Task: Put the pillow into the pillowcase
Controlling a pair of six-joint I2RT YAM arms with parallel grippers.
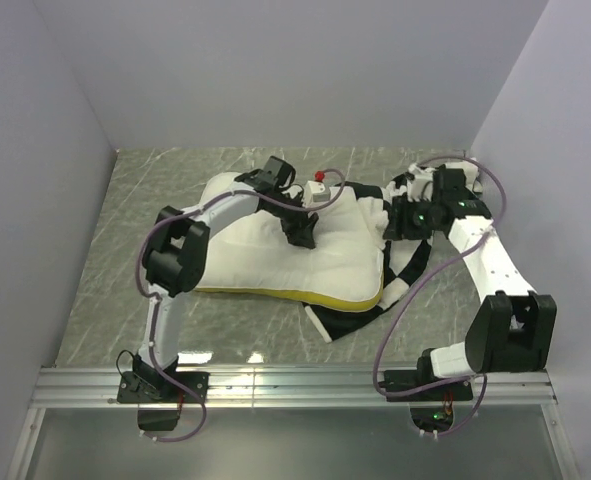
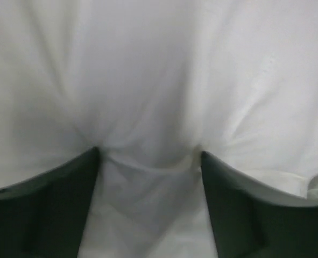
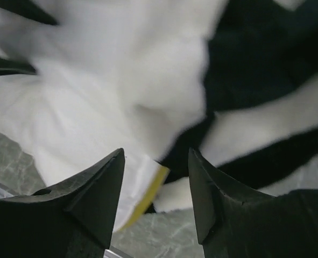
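The cream-white pillow [image 1: 265, 250] lies flat mid-table, its yellow band [image 1: 305, 296] along the near edge. The black-and-white pillowcase [image 1: 345, 322] is bunched at the pillow's right end and partly under its near right corner. My left gripper [image 1: 301, 235] presses down on the pillow's top. In the left wrist view [image 2: 149, 153] the jaws are spread, with pillow fabric [image 2: 159, 64] creased between the tips. My right gripper [image 1: 397, 225] hovers open at the pillow's right edge. In the right wrist view [image 3: 156, 153] it is over the pillow corner [image 3: 94, 97], the yellow band [image 3: 150, 196] and the pillowcase [image 3: 255, 75].
The grey marble tabletop [image 1: 105, 260] is walled in by pale panels at the left, back and right. A metal rail [image 1: 295, 385] runs along the near edge by the arm bases. A small white part with a red cap [image 1: 318, 180] sits by the left wrist.
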